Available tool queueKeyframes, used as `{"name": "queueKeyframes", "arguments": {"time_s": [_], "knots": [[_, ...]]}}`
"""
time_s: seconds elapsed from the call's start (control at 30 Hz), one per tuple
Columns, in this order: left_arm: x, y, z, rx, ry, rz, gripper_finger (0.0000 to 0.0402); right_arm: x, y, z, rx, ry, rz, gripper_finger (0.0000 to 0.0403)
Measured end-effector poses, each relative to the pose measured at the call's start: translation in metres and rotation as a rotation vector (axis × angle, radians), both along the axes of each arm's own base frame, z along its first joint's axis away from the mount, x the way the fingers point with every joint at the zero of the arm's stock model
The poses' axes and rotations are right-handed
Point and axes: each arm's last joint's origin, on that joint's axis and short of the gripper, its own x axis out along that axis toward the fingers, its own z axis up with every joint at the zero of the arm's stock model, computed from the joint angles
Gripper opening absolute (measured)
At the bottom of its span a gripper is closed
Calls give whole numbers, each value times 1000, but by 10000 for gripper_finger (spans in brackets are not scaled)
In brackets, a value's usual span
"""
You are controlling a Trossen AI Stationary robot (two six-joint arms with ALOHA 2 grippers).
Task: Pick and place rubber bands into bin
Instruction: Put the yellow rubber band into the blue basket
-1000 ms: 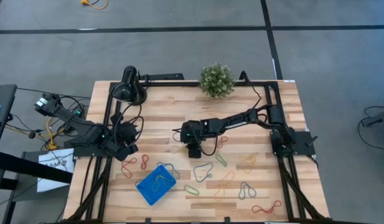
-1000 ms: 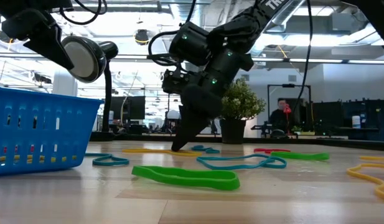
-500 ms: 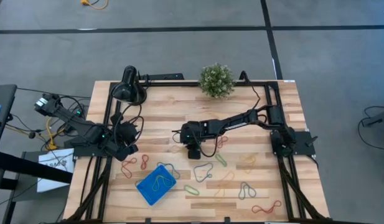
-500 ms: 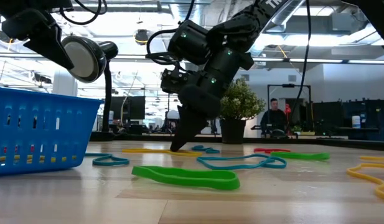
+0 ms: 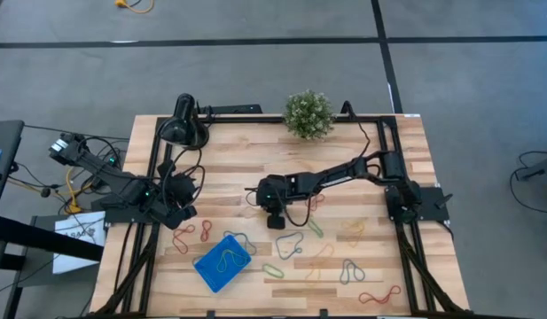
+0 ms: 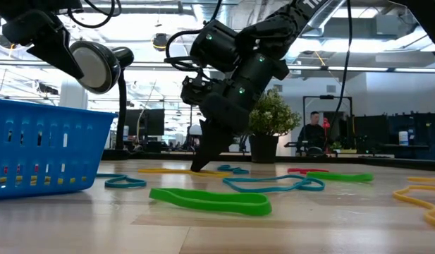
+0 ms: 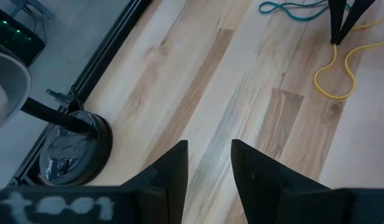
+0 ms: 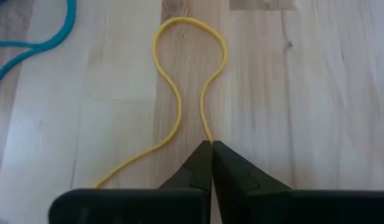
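Pinching a yellow rubber band (image 8: 179, 93) on the pale wood tabletop (image 5: 246, 168), the right claw (image 8: 211, 147) sits closed, left claw (image 7: 209, 163) parted near the lamp (image 5: 183, 124), office room behind.

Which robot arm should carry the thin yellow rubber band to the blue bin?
The right: its gripper is shut on the thin yellow rubber band. The left gripper waits, open, near the table's edge.

High: you look straight down on the whole table (image 5: 362, 168).
Low: level, close beside the bin (image 6: 41, 152).
Wrists: both share one yellow band (image 8: 179, 93).
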Motion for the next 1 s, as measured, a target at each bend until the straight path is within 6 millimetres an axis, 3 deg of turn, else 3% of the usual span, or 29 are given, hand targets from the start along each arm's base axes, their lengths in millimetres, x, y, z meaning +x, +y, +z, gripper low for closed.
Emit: {"name": "queueKeyframes", "arguments": {"time_s": [0.17,0.4,0.53,0.77,0.87,1.0], "knots": [[1,0,0,-4,-8,1,112,1,2,20,35,-76,-26,1],[1,0,0,-4,-8,1,112,-6,11,77,5,-225,37,0],[1,0,0,-3,-7,1,112,-17,26,121,10,-359,85,0],[1,0,0,3,-11,2,112,-33,56,172,-38,-582,231,0],[1,0,1,13,-10,-2,112,-35,65,183,-34,-664,257,0],[1,0,1,32,-20,0,112,-27,74,180,2,-724,294,0]]}}
